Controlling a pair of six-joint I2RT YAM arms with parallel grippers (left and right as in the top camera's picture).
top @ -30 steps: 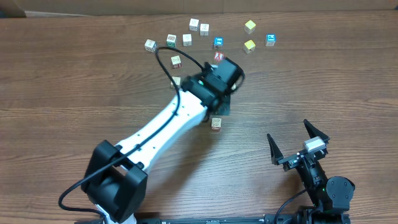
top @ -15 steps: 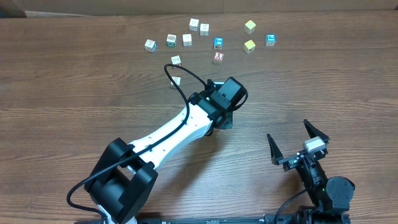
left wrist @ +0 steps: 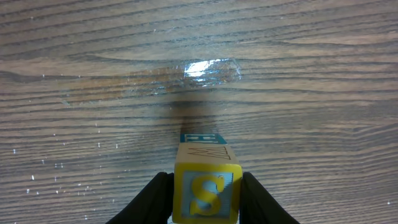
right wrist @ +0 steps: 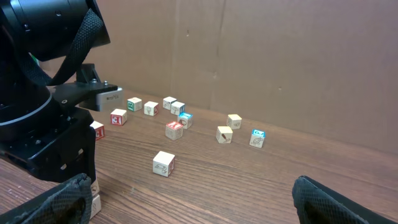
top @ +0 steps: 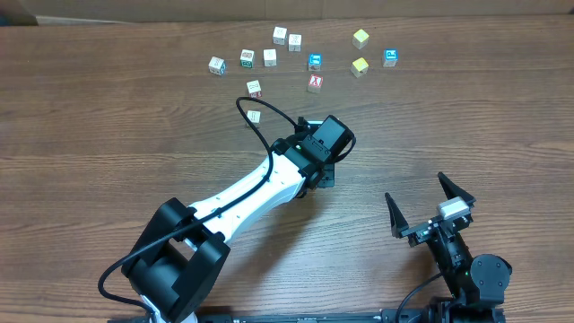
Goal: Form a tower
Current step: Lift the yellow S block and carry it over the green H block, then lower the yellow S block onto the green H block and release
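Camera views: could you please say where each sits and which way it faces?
Overhead: above the table, facing down; shows left arm and right gripper.
Left wrist: on the left arm, facing down; left gripper shut on yellow cube.
Right wrist: low, facing across the table; open fingers at bottom corners.
Shared: overhead and right wrist show the loose cubes.

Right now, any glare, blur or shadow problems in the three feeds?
Left wrist: bright glare patch on the table, dark shadow just below it, the cube up close slightly soft. Right wrist: own fingers blurred at the bottom corners, loose cubes sharp. Overhead: even light, no glare.
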